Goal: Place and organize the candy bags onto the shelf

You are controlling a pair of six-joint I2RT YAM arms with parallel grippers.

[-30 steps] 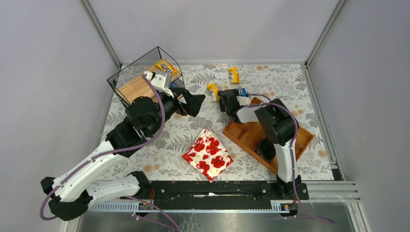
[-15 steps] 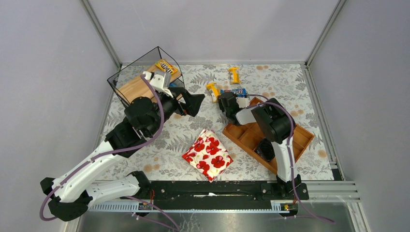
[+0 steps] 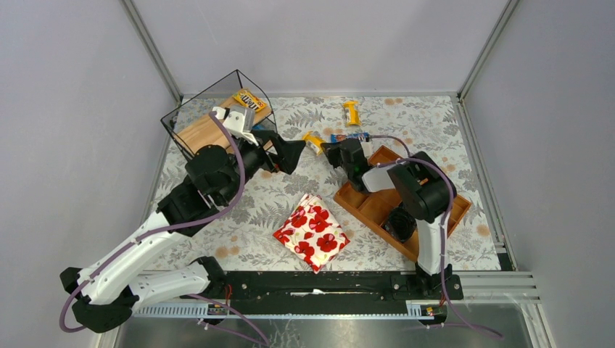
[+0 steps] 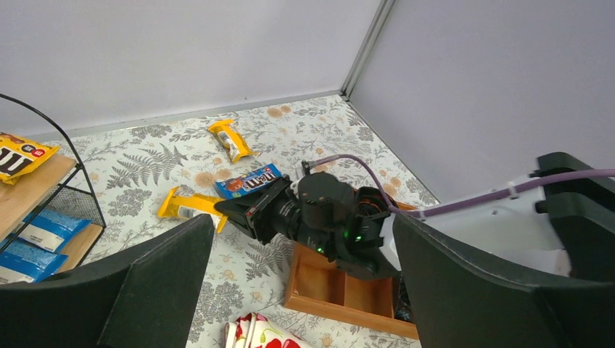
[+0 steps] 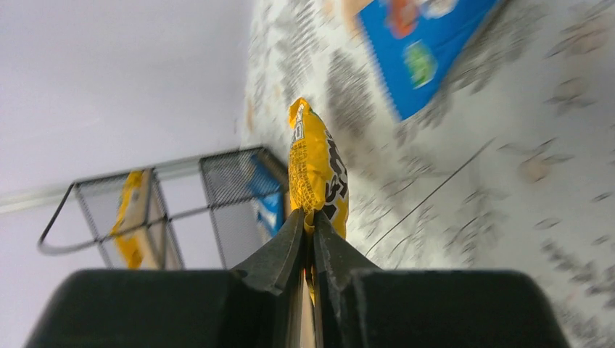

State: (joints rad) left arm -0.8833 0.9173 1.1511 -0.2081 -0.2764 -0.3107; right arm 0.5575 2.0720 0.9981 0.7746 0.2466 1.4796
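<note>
Our right claw (image 5: 310, 217), at the bottom centre of its wrist view, has both fingers pressed together on the lower end of a yellow packet (image 5: 315, 167), so we read it as gripping that bag. A thin, flat packet offers little to pinch but an edge, and held this way it stands on edge with its free end pointing up the frame. We cannot tell whether it has fully left the table (image 5: 471, 203). Beyond it, in the upper right, a blue packet (image 5: 428, 51) lies flat and uncollected. At the left middle the shelf (image 5: 232, 196) shows its black wire with a yellow bag already on a board, and we judge the held packet is bound for there. In the overhead view the right arm rises from its base at the lower right and crosses above the wooden tray (image 3: 359, 196). It stretches toward the upper centre with the wrist turned left and the claw low. The left claw (image 3: 297, 158), left of centre, has its fingers spread wide with nothing between them. Its arm folds up from the lower left, so the wrist sits just before the shelf, which we take as waiting. Farthest off, at the top centre, a second yellow packet (image 3: 351, 112) lies alone.
</note>
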